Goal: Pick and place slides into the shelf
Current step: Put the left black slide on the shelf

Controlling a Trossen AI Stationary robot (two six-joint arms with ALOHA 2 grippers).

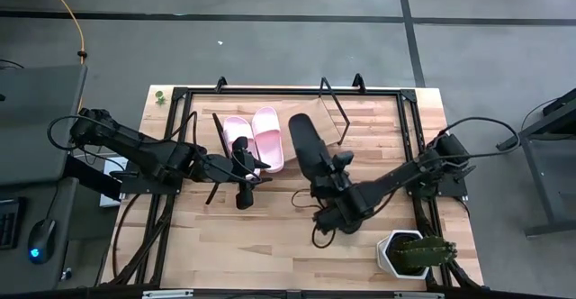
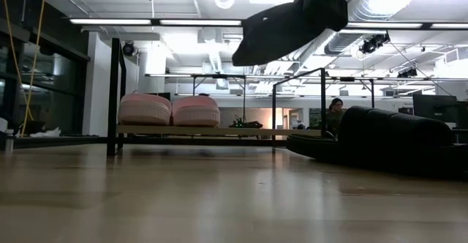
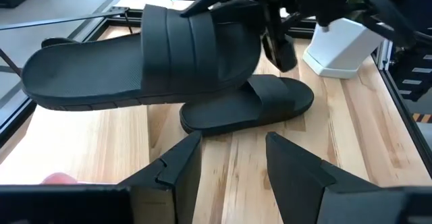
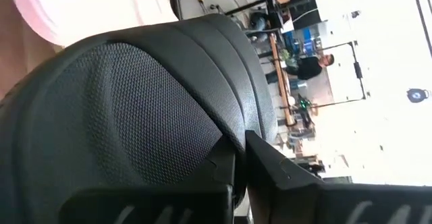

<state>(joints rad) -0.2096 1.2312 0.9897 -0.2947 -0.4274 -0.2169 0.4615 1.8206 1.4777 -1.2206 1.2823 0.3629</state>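
The whole table (image 1: 270,245) is seen from straight above. It is seen again from its top, looking level across. The lifted black slide (image 3: 142,55) is seen up close from both wrists.

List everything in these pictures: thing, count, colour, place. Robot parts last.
Pink slides: two, pale pink, side by side on the shelf's left part.
Held black slide: one, black, lifted over the table beside the pink pair, in the right gripper.
Black slide on the table: one, black, flat on the tabletop, below the held one.
Shelf: one, light wood on a black wire frame, at the table's far side.
Planter: one, white with a green plant, near right corner.
Table: one, light wood.
Person: one, in the room behind.
Left gripper: open, over the table's middle left.
Right gripper: shut on the held black slide.
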